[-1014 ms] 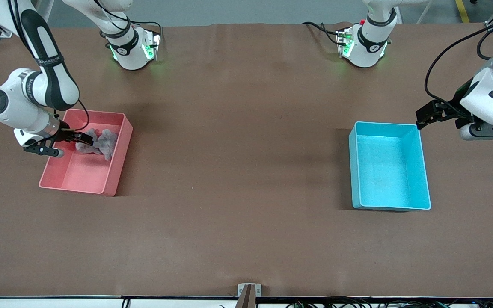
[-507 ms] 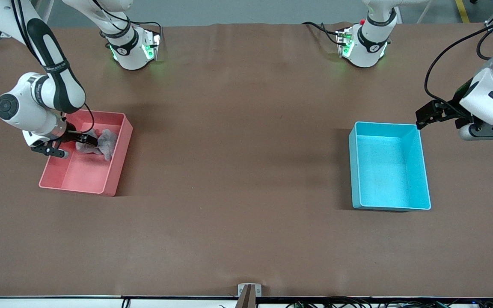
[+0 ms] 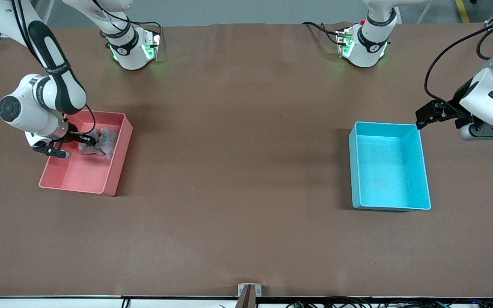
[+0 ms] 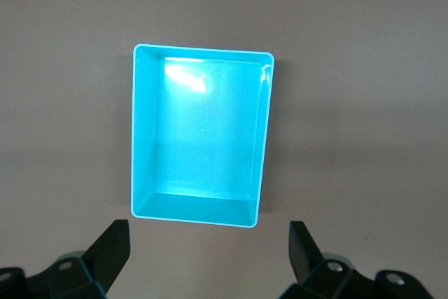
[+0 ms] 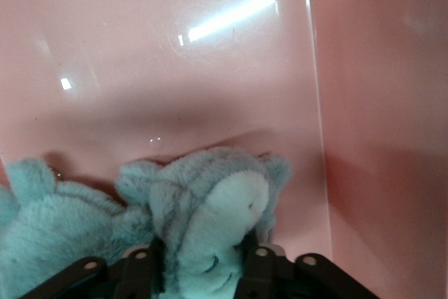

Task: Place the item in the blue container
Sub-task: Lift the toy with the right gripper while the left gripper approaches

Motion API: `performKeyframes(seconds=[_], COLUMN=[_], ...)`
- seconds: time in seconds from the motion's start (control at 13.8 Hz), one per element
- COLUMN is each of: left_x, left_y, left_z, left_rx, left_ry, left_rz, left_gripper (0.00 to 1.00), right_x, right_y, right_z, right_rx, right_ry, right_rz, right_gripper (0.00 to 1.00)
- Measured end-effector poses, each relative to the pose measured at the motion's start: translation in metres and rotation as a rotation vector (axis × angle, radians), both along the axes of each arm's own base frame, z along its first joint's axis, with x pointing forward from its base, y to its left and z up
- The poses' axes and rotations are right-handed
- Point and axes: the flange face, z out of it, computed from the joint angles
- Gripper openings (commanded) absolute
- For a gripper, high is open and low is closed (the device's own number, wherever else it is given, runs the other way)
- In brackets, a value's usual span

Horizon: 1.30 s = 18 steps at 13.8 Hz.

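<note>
So right claw (image 3: 87, 139) pinching grey plush toy (image 3: 101, 143) inside pink bin (image 3: 120, 147); soft, light, squishy, grab bunched middle. Left claw (image 3: 422, 119) spread, waiting over table beside blue container (image 3: 417, 171).

Setting: robotics lab or industrial test cell. Evidence: two white arm bases (image 3: 133, 49) bolted at 12 o'clock edge of surface (image 3: 238, 171), green status lights lit on both. Brown mat covers surface. Grey concrete-like floor, yellow marking stripe (image 3: 460, 10) at 1 o'clock. Cable bundle (image 3: 400, 303) along 6 o'clock edge.
</note>
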Motion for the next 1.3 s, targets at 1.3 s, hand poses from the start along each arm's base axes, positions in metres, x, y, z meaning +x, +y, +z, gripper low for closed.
performKeyframes(seconds=[1.3], left_x=[0.023], left_y=[-0.17], left_z=[-0.126], left_rx=[-0.072], left_ry=[0.073], left_rz=[0.136], left_gripper=[1.0], right_x=[0.091], right_y=[0.274], right_z=[0.196], right_rx=[-0.062], right_ry=[-0.03], right_rz=[-0.326], right_gripper=[0.03])
